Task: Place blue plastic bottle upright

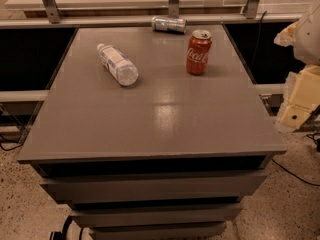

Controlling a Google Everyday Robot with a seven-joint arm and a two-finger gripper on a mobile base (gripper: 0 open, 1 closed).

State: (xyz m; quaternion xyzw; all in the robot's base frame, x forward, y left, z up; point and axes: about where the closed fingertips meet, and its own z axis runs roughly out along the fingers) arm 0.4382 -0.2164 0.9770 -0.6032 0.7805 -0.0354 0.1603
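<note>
The blue plastic bottle (117, 64) lies on its side on the grey table top (150, 119), in the far left part. Its white cap points to the far left and its base points toward the near right. My gripper (295, 114) shows as cream-coloured parts at the right edge of the view, off the table's right side and above its top. It is well away from the bottle and holds nothing that I can see.
A red Coca-Cola can (199, 52) stands upright at the far right of the table. A silver can (169, 24) lies on its side at the far edge. A metal rail with posts (172, 4) runs behind the table. Cables lie on the speckled floor.
</note>
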